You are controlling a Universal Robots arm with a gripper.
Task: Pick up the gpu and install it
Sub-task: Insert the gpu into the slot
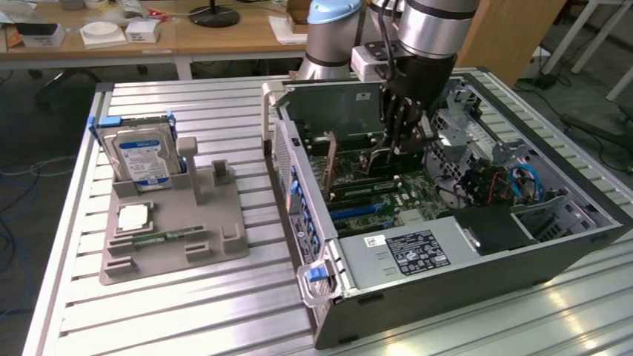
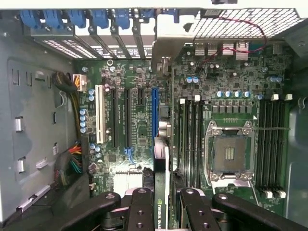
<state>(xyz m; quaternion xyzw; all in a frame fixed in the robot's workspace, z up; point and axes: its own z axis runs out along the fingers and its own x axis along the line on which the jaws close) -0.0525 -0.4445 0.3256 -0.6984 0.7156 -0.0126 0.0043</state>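
Contact is made on both flat faces of the gpu [image 2: 161, 163] by the claw [image 1: 401, 141], which is closed narrowly on it so that the thin card is carried on edge. It is held inside the open computer case [image 1: 445, 259] over the motherboard [image 2: 139, 125], lined up with the blue slot [image 2: 155, 110], its grey bracket turned toward the rear openings, presumably for straight seating. Whether card and slot touch cannot be told.

— Where's the gpu [image 2: 161, 202] now?
— Clamped in my gripper [image 2: 166, 214]. It's a thin dark card with a green label, seen edge-on. It stands upright over the motherboard [image 2: 139, 127], lined up lengthwise beside the blue slot [image 2: 154, 110].
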